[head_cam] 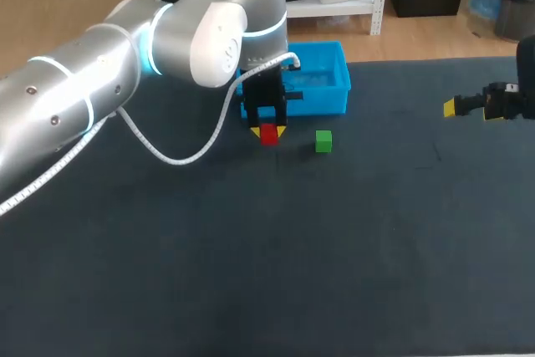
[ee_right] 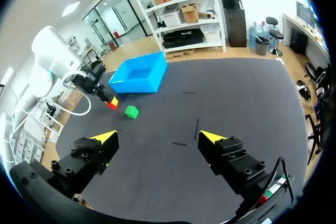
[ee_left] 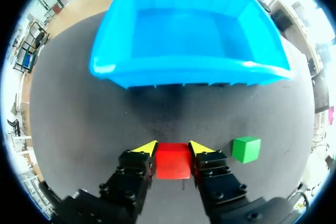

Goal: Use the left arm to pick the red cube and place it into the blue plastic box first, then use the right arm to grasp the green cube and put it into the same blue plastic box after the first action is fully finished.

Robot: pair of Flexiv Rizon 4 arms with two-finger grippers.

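**Figure: Red cube clamped between the left fingers, short of the box**

The left gripper [ee_left: 172, 148] is closed on the red cube [ee_left: 172, 160]. Both yellow-tipped fingers press 2 opposite sides, and the tips reach just past its far edge. The cube sits square to the fingers, with 1 face toward the blue box [ee_left: 184, 72] just ahead. Being a cube, it has no long axis. It appears to be lifted just off the table [head_cam: 251, 273]. The green cube [ee_left: 245, 149] lies near the gripper, apart from it. The right gripper [ee_right: 159, 136] hovers wide open and empty, well apart from both cubes.
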